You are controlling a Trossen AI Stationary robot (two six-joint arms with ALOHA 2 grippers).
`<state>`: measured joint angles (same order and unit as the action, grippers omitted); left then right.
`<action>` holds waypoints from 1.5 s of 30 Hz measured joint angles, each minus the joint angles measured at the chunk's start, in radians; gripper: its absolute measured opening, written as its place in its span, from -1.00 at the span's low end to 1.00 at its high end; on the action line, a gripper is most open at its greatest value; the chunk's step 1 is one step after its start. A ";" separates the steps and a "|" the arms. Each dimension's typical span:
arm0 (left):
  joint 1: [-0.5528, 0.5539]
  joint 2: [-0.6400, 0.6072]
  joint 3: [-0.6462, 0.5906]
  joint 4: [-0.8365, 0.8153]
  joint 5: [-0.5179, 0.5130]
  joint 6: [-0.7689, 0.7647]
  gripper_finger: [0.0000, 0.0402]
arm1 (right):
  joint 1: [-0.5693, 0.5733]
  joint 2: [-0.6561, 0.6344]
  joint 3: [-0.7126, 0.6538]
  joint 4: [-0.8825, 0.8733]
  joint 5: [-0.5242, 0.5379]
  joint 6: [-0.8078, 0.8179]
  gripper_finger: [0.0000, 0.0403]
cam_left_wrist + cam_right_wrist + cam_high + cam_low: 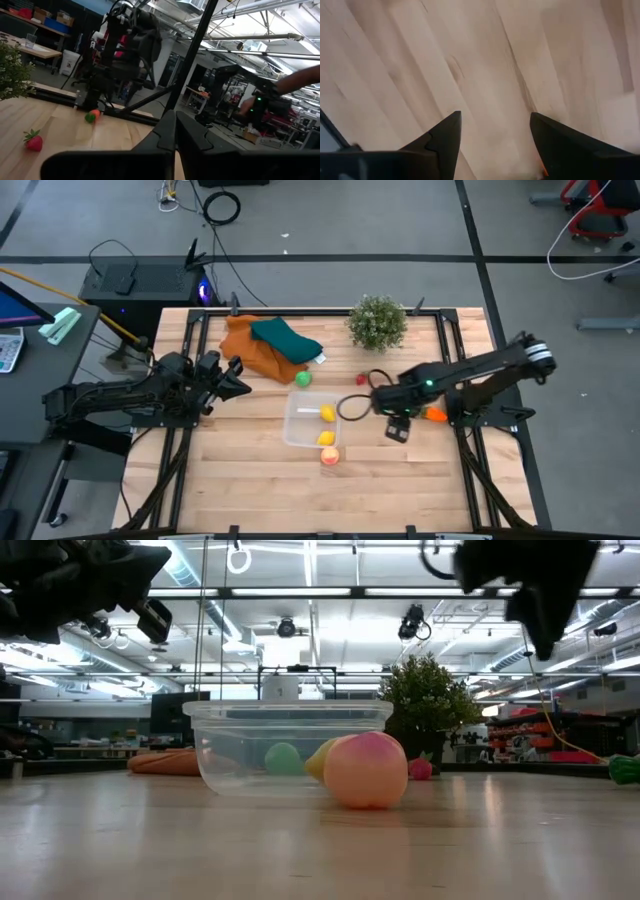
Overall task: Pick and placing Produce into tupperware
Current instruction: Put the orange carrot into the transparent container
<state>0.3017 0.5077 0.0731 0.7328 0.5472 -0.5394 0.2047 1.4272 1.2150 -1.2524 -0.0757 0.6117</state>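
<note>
Tub: clear and square, sat near the middle of the table, upright.
In tub: two yellow pieces, one by the right wall, one at the near right corner.
Peach: lay on the wood just outside the tub's near right corner, touching or almost touching its wall; in the low view it stood in front of the tub.
Green piece: on the table just behind the tub, beside the cloths.
Strawberry: on the table between the plant and the right arm.
Carrot: on the table to the right, partly under the right arm.
Right gripper: fingers apart, holding nothing, hung over bare wood just right of the tub.
Left gripper: fingers pressed together, empty, raised at the left side of the table, well apart from the tub.
Cloths: orange and teal, piled at the back left.
Plant: at the back edge, behind the tub.
</note>
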 joint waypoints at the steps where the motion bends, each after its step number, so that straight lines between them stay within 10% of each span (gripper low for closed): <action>1: 0.000 0.000 0.000 -0.001 0.000 0.000 -0.92 | 0.007 -0.030 -0.033 0.000 0.000 0.011 -0.02; 19: 0.000 0.000 0.000 -0.006 -0.038 -0.033 -0.94 | 0.034 -0.353 -0.405 -0.074 -0.043 0.005 0.01; 45: 0.000 0.002 0.000 -0.012 -0.125 -0.024 -0.91 | -0.141 -0.089 -0.470 0.030 -0.087 -0.075 0.14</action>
<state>0.3019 0.5101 0.0731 0.7212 0.4225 -0.5638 0.0633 1.3386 0.7448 -1.2219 -0.1632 0.5372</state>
